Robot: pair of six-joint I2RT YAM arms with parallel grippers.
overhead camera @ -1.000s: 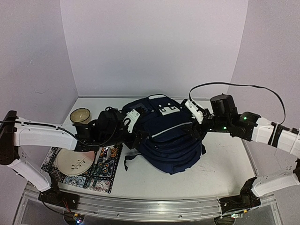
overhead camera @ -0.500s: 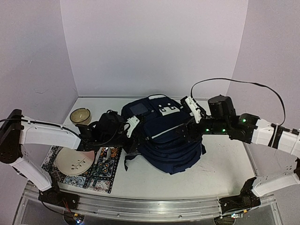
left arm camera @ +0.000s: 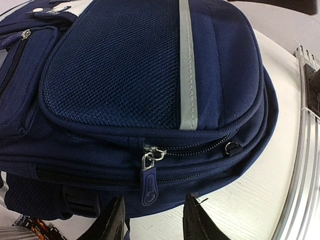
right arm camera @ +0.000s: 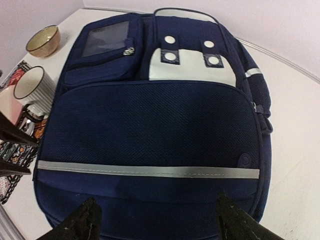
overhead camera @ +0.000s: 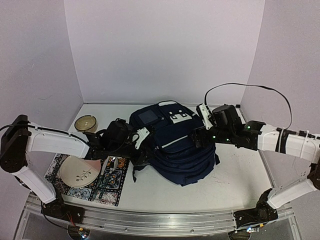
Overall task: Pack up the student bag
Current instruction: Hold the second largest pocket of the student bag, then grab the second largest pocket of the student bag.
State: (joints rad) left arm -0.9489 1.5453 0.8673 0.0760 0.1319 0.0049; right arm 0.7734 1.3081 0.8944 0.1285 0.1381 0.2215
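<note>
The student bag (overhead camera: 172, 145), a large dark navy backpack with a grey reflective stripe, lies flat in the middle of the table. My left gripper (overhead camera: 138, 153) is at the bag's left side. In the left wrist view my left gripper (left arm camera: 155, 222) is open, and a blue zipper pull (left arm camera: 149, 182) hangs just ahead of the fingertips, untouched. My right gripper (overhead camera: 198, 137) hovers over the bag's right part. In the right wrist view my right gripper (right arm camera: 157, 225) is open wide above the mesh front pocket (right arm camera: 150, 125), holding nothing.
Left of the bag lie a patterned mat (overhead camera: 107, 186), a cream plate (overhead camera: 80, 172) and an olive bowl (overhead camera: 86, 123). A white mug (right arm camera: 30, 87) stands close to the bag's left edge. The metal rail (overhead camera: 160, 220) runs along the near table edge.
My right arm has swung left over the bag and its jaws have spread wider. My left gripper has edged in toward the bag's side and its jaws have narrowed a little.
</note>
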